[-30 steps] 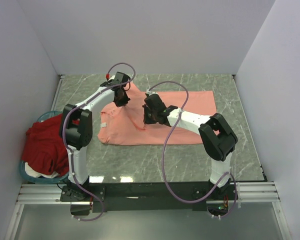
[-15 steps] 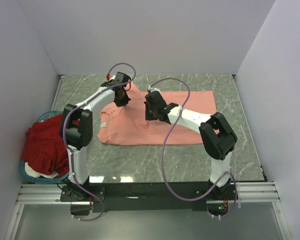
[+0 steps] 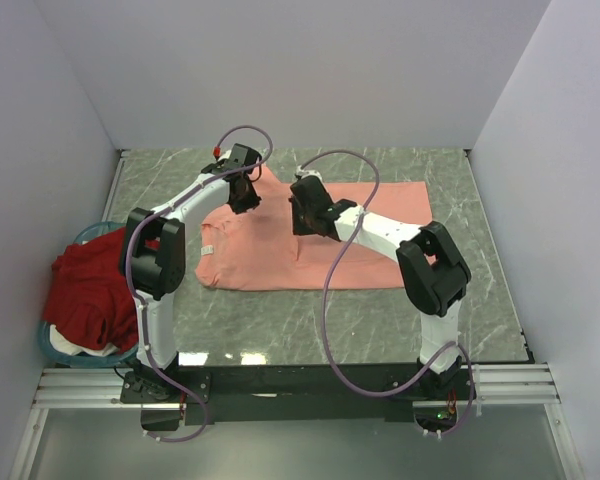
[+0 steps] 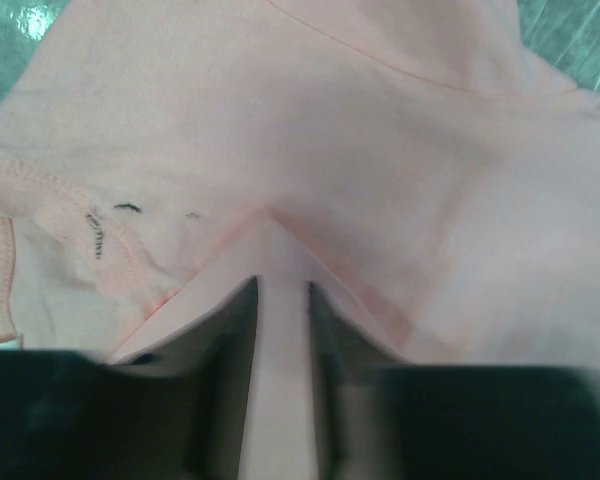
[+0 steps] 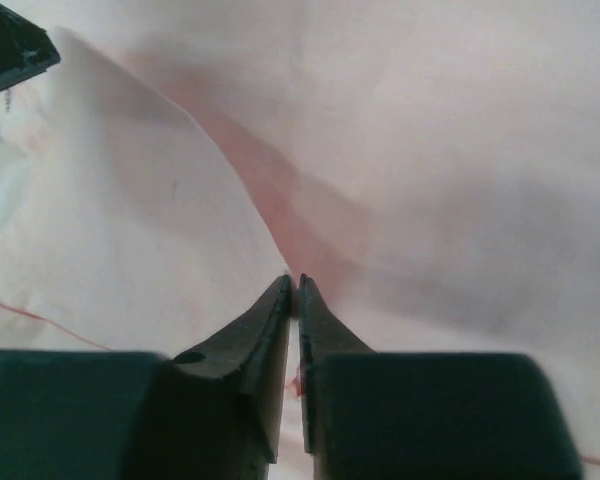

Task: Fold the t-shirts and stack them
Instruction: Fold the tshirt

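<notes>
- Hazard 1: the right gripper holds only a thin ridge of cloth. A quick lift or pull would probably let the soft cotton slip out, and the fold would collapse.
- Hazard 2: the two grippers sit close together near the shirt's left half. Uneven travel by the right arm would likely skew the crease or bunch the fabric.
- Hazard 3: the wrists are near each other over the cloth, so a crossing path risks contact between them.
- Left gripper: the arm reaches toward the far edge of the table with the wrist pitched down. Its jaws stand narrowly apart, empty above a tented fold of the salmon-pink t-shirt.
- Right gripper: the arm extends leftward across the middle of the surface, elbow raised. Its jaws are almost closed, and a crease of the same shirt runs up into their tips, which appear to pinch it.
- Salmon-pink t-shirt: spread flat across the centre of the surface, nearer the far edge.
- Dark red t-shirt: heaped in the teal basket at the left edge, unfolded.
</notes>
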Robot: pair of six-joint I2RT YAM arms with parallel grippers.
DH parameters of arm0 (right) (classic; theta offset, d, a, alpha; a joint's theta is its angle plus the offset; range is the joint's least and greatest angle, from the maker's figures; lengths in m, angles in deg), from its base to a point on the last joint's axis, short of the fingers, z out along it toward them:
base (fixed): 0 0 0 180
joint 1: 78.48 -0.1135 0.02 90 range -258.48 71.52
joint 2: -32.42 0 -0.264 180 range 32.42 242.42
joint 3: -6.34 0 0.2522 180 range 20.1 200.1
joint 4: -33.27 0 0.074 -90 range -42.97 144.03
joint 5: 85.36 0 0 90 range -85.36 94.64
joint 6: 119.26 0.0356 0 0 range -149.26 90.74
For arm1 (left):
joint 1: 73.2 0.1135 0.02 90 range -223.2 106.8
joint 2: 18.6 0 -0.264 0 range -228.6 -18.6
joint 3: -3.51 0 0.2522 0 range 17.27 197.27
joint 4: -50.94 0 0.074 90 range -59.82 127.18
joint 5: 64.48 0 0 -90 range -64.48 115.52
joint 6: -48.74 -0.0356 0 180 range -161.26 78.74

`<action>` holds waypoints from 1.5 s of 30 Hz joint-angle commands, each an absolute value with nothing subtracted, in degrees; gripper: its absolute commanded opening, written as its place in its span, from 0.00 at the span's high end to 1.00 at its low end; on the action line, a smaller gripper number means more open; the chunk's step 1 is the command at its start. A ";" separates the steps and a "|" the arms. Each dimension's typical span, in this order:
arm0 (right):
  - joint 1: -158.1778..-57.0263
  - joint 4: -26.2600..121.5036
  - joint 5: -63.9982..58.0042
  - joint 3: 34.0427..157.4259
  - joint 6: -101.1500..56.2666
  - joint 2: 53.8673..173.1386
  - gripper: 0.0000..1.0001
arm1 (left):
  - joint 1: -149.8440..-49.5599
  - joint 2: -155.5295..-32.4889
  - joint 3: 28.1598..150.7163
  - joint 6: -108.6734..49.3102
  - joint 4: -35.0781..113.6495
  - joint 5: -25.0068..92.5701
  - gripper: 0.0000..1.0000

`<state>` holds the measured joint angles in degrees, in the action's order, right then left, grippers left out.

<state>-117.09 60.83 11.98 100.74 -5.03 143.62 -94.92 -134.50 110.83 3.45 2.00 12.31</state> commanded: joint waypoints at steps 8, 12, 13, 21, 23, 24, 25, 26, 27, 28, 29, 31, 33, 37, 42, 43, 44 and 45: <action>-109.78 65.57 11.15 98.16 -3.43 132.91 0.45 | -93.59 -123.22 104.21 3.20 10.97 18.03 0.40; -106.53 66.54 13.08 89.47 0.27 124.81 0.44 | -98.76 -117.58 93.60 5.40 15.10 17.44 0.39; -105.64 66.19 12.65 85.10 1.32 123.06 0.44 | -99.74 -116.61 91.56 5.84 16.25 17.52 0.41; -95.80 60.57 7.37 68.63 6.60 110.91 0.46 | -105.72 -110.62 75.64 12.00 26.54 19.46 0.57; -92.99 58.99 6.15 66.08 7.48 110.82 0.47 | -106.07 -111.41 73.97 12.52 27.95 20.16 0.61; -92.11 58.37 4.83 65.28 7.92 110.99 0.47 | -106.07 -111.76 73.61 12.79 28.30 20.33 0.64; -91.40 57.67 4.82 63.80 8.27 111.34 0.47 | -106.16 -112.20 73.17 12.88 28.83 20.51 0.65; -90.00 56.36 4.82 63.17 9.14 112.31 0.47 | -106.25 -112.90 72.47 13.23 28.92 20.25 0.66; -89.47 55.65 3.69 61.95 9.59 112.84 0.47 | -106.34 -113.17 72.12 13.49 29.18 20.07 0.67; -88.94 54.86 2.72 61.41 9.94 113.54 0.47 | -106.42 -113.35 71.76 13.76 29.27 19.81 0.68; -87.72 53.20 2.10 60.89 10.73 114.85 0.47 | -106.51 -113.61 70.98 14.37 29.36 19.20 0.68; -86.83 51.60 0.61 59.22 11.61 116.35 0.47 | -106.77 -113.61 70.18 15.16 29.10 18.23 0.68; -86.04 50.37 -0.27 58.51 13.10 118.72 0.47 | -107.04 -113.79 69.21 16.57 27.96 16.65 0.68; -85.59 51.33 0.78 56.40 14.60 117.15 0.46 | -107.30 -113.09 67.02 18.85 25.50 14.62 0.68; -85.42 58.18 2.88 57.10 15.92 115.74 0.46 | -107.30 -109.40 62.28 21.49 25.05 15.50 0.68; -85.33 58.97 3.23 57.10 16.09 115.13 0.46 | -107.30 -108.09 61.66 21.93 24.36 15.15 0.67; -85.50 60.72 3.50 57.19 16.27 114.78 0.46 | -107.30 -107.47 60.44 22.80 24.26 15.06 0.67; -85.42 61.35 4.02 56.67 16.53 114.43 0.46 | -107.30 -106.85 59.99 22.98 24.09 14.89 0.67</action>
